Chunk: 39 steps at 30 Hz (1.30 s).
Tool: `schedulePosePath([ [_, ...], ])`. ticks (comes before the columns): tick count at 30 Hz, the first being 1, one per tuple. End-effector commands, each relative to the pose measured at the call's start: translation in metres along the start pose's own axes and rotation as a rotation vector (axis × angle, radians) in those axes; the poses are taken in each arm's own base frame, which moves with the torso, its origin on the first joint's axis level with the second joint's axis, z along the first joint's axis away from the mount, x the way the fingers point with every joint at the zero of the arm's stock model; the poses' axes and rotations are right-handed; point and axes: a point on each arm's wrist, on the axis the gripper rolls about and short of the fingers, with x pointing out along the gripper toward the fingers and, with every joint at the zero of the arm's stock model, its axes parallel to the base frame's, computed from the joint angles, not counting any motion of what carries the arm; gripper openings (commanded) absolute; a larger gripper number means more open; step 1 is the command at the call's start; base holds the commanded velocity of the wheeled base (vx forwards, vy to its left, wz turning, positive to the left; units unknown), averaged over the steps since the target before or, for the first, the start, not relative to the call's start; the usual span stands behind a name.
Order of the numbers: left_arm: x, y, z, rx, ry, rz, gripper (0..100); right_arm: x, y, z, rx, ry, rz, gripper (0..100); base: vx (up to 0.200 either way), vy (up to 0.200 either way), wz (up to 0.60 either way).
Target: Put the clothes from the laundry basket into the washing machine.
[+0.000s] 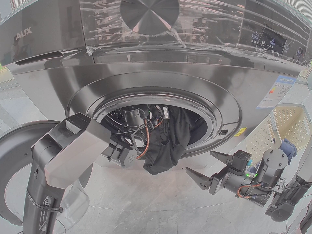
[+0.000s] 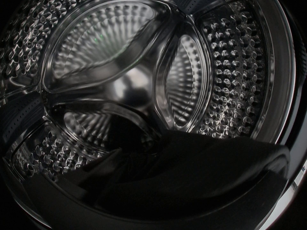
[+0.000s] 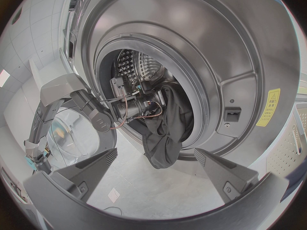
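The washing machine (image 1: 156, 82) stands with its round opening uncovered. A black garment (image 1: 169, 140) hangs over the opening's lower rim, half inside and half dangling outside (image 3: 163, 141). My left arm's wrist (image 1: 136, 127) reaches into the opening beside the garment; the hand end is hidden inside the drum (image 2: 128, 80). Dark cloth (image 2: 198, 170) lies along the drum's near edge. My right gripper (image 1: 201, 163) hovers open and empty just outside the opening, below and right of the garment. The cream laundry basket (image 1: 289, 124) stands at the far right, holding a blue cloth (image 1: 289, 148).
The machine's door (image 1: 13, 166) is swung open at the left, behind my left arm, its glass bowl (image 3: 70, 138) facing outward. Pale tiled floor (image 1: 146, 199) spreads in front of the machine. The basket's perforated wall (image 3: 287, 150) sits close to my right arm.
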Motion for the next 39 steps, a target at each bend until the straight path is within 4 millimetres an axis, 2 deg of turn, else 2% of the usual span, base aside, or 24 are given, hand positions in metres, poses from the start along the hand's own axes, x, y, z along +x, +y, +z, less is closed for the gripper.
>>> schedulePosePath([
  [1, -0.024, 0.0, -0.002, 0.02, 0.114, -0.017, 100, 0.0, 0.0, 0.0, 0.0, 0.0, 0.002, 100, 0.0, 0.0, 0.0],
  [4, -0.037, -0.004, -0.005, 0.026, 0.166, -0.049, 100, 0.0, 0.002, 0.001, 0.0, -0.003, 0.005, 100, 0.0, 0.0, 0.0],
  [5, -0.048, -0.004, -0.006, 0.029, 0.227, -0.093, 100, 0.0, 0.002, 0.001, 0.0, -0.003, 0.005, 100, 0.0, 0.0, 0.0],
  [7, -0.058, -0.003, -0.009, 0.03, 0.296, -0.132, 100, 0.0, 0.001, 0.001, 0.0, -0.005, 0.004, 100, 0.0, 0.0, 0.0],
  [11, -0.06, -0.002, -0.017, 0.032, 0.338, -0.145, 100, 0.0, 0.003, -0.001, -0.001, 0.002, 0.009, 100, 0.0, 0.0, 0.0],
  [15, -0.06, 0.0, -0.041, 0.047, 0.381, -0.139, 100, 0.0, 0.003, 0.0, -0.001, -0.001, 0.01, 100, 0.0, 0.0, 0.0],
  [16, -0.059, 0.0, -0.044, 0.052, 0.384, -0.14, 0, 0.0, 0.003, 0.0, -0.001, 0.001, 0.01, 100, 0.0, 0.0, 0.0],
  [22, -0.034, -0.002, -0.046, 0.043, 0.299, -0.093, 0, 0.001, 0.003, -0.001, -0.001, 0.003, 0.012, 100, 0.0, 0.0, 0.0],
  [29, 0.016, 0.002, -0.041, -0.022, 0.072, 0.036, 0, 0.001, 0.003, -0.001, -0.001, 0.004, 0.011, 100, 0.0, 0.0, 0.0],
  [32, 0.033, 0.013, -0.036, -0.032, -0.005, 0.087, 0, 0.001, 0.003, -0.002, -0.001, 0.007, 0.01, 100, 0.0, 0.0, 0.0],
  [36, 0.039, 0.018, -0.025, -0.038, -0.045, 0.098, 0, 0.002, 0.002, -0.002, -0.001, 0.008, 0.01, 100, 0.0, 0.0, 0.0],
  [39, 0.036, 0.02, -0.028, -0.034, -0.026, 0.102, 0, 0.002, 0.003, -0.002, 0.0, 0.009, 0.012, 100, 0.0, 0.0, 0.0],
])
